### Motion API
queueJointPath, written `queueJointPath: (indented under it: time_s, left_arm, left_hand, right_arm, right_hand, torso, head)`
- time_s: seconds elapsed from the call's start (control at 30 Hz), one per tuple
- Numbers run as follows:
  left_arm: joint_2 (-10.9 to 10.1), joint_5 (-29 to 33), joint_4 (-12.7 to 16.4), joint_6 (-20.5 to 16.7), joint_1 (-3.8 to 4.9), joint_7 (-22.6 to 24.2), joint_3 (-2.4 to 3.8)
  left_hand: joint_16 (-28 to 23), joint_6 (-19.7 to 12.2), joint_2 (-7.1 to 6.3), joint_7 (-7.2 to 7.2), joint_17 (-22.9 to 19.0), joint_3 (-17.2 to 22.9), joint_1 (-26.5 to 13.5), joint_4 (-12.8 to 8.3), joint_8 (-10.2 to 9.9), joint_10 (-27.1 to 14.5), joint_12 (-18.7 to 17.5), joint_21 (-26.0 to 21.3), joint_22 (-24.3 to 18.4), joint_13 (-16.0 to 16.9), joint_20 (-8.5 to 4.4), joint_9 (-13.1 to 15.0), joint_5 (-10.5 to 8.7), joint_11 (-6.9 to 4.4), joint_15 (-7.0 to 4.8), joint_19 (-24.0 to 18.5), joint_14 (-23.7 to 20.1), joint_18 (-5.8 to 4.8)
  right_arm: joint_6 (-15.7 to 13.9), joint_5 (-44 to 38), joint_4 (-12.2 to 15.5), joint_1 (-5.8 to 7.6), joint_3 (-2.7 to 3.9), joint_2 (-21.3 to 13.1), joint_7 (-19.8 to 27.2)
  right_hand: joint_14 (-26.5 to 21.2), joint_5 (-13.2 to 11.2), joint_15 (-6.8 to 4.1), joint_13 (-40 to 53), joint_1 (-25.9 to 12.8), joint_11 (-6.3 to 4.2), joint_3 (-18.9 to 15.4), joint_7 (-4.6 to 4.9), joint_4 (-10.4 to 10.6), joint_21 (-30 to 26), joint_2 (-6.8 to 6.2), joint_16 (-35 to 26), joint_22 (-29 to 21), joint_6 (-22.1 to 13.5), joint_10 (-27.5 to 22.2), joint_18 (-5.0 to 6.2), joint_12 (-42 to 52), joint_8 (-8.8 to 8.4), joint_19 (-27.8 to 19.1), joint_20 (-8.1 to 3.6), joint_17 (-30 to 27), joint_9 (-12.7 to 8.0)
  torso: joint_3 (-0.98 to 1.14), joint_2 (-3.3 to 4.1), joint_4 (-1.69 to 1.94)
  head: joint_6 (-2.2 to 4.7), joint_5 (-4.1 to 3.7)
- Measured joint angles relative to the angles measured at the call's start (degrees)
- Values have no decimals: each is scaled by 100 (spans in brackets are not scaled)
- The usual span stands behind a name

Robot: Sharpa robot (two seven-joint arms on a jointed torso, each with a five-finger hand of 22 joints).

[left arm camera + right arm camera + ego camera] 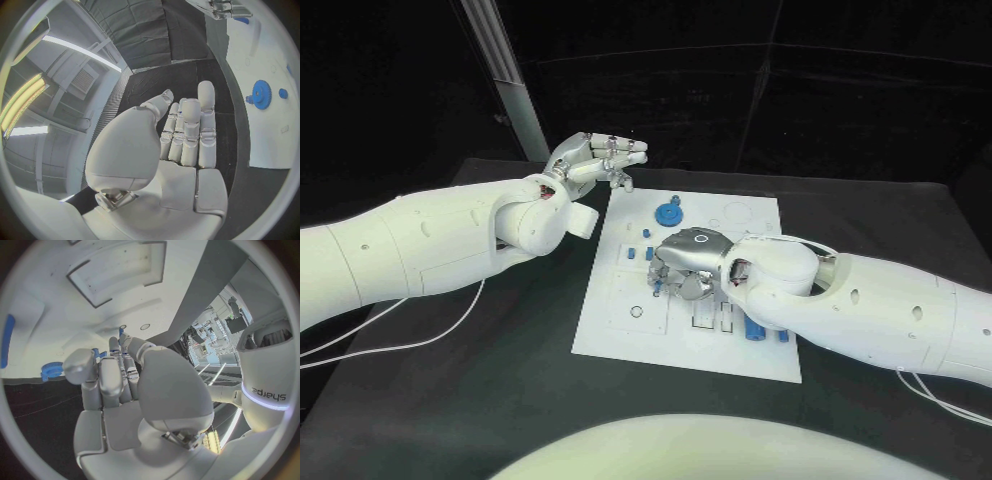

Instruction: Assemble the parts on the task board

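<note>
right robot hand (687, 268) curled over task board (625, 320), left robot hand (596, 160) raised empty

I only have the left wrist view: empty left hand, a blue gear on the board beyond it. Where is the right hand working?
Observer: In the head view the right hand is over the middle of the task board, fingers pointing down.
Operator: Is it holding a part?
Observer: Cannot tell. A small blue part sits at its fingertips, but the contact is hidden.
Operator: Any parts nearer the robot?
Observer: Yes, a long blue piece lies on the board beside the right wrist.
</note>
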Motion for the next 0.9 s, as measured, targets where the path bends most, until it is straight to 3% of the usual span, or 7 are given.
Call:
queueJointPath:
  time_s: [0.9]
  left_arm:
    - [-8, 0, -8, 1, 0, -13, 0]
  left_hand:
    - [0, 0, 0, 0, 0, 0, 0, 0, 0, 0, 0, 0, 1, 0, 0, 0, 0, 0, 0, 0, 0, 0]
  right_arm:
    - [84, -106, -6, -16, 4, 58, 6]
  right_hand:
    - [0, 0, 0, 0, 0, 0, -1, -4, 0, 0, 0, 0, 2, -4, 0, 0, 0, -21, 0, 0, -6, -2]
  torso:
    - [-1, -1, -3]
  head:
    - [-54, 20]
